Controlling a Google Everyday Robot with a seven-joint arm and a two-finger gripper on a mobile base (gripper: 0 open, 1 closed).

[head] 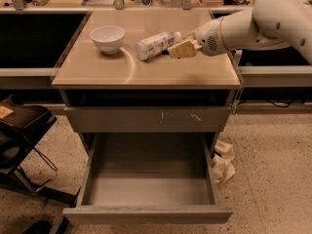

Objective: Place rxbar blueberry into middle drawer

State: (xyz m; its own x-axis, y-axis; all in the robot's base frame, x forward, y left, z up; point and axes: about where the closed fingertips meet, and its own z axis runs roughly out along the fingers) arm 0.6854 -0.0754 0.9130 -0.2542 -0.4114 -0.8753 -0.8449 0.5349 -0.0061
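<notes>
Gray metal middle drawer point(146, 213): pulled open, under scratched drawer front point(146, 119). Pale gripper point(181, 48): low over tabletop point(97, 69), just beside bottle point(154, 45); grip state cannot tell. rxbar blueberry: not made out.

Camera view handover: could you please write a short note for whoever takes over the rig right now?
Pincer: low over the tabletop, right rear part, at the cap end of the lying bottle.
Rxbar blueberry: not plainly visible; possibly hidden at the pincer.
Middle drawer: pulled open below the scratched drawer front; no bar shows inside.
Bowl: upright, left of the bottle.
Done: drawer open.
Left: confirm the bar is gripped, carry it down into the drawer, release.
</notes>
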